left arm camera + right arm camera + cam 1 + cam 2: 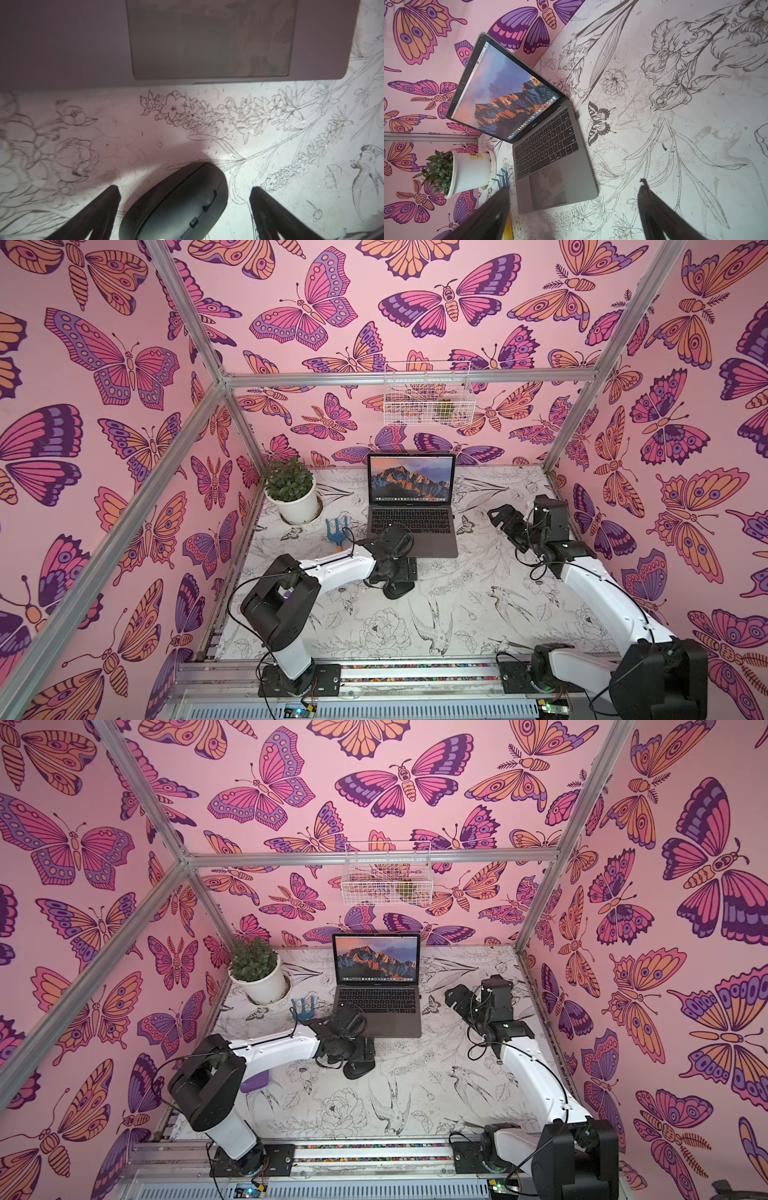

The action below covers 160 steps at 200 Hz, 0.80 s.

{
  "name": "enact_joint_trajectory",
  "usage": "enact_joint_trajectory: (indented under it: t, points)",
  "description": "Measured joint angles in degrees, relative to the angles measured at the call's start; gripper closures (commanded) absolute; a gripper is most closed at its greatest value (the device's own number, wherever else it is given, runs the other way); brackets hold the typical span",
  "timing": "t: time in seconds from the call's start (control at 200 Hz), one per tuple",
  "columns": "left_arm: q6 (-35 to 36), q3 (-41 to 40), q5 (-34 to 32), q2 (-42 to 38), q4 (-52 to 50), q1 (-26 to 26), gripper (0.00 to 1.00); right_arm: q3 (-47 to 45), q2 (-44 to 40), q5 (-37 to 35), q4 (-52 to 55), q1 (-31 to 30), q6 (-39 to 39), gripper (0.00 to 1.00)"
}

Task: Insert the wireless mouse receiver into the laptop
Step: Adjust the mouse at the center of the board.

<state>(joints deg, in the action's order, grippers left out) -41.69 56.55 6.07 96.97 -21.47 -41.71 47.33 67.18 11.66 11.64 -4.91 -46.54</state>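
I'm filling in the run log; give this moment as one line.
left gripper: open, straddling wireless mouse on table | right gripper: open, empty, beside laptop | small black stub at laptop's right edge

L gripper (pixel 184 188), R gripper (pixel 574 184): jaws wide apart

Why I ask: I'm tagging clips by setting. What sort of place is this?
Probably a staged robot test cell: aluminium frame holding butterfly-print wall panels, left arm and right arm mounted along the front rail, laptop and potted plant as props.

Floral table (pixel 478 605): laptop (pixel 411 531), mouse (pixel 176 203), plant pot (pixel 298 508), fork (pixel 337 531)
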Motion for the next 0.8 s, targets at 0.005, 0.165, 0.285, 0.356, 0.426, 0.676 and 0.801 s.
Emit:
enact_joint_trajectory:
  t: [0.005,0.165,0.285,0.356,0.426,0.676,0.801]
  points:
    - [-0.04,-0.26,0.39,0.0,0.17,0.11,0.0,0.0,0.0,0.0,0.0,0.0,0.0,0.05]
    - [-1.33,-3.23,6.47,-1.66,4.07,0.39,0.0,0.0,0.0,0.57,0.02,0.0,-0.04,0.03]
    - [-3.04,-5.01,11.06,-2.58,5.16,-0.15,0.0,0.0,0.15,1.68,0.22,0.0,0.15,0.02]
    - [-3.96,-5.6,13.55,-2.91,5.09,-0.66,0.0,0.0,0.52,2.01,0.66,-0.04,0.48,0.01]
    - [-4.55,-5.73,16.0,-2.91,5.07,-1.33,0.0,0.0,0.76,2.08,1.6,-0.22,1.07,0.01]
    - [-4.9,-4.15,26.62,0.92,8.74,-3.72,0.0,0.22,2.71,1.68,5.33,-3.76,4.7,0.01]
    - [-4.9,-1.49,31.08,4.83,12.24,-4.24,0.0,0.5,3.98,0.7,7.39,-6.58,6.43,0.01]
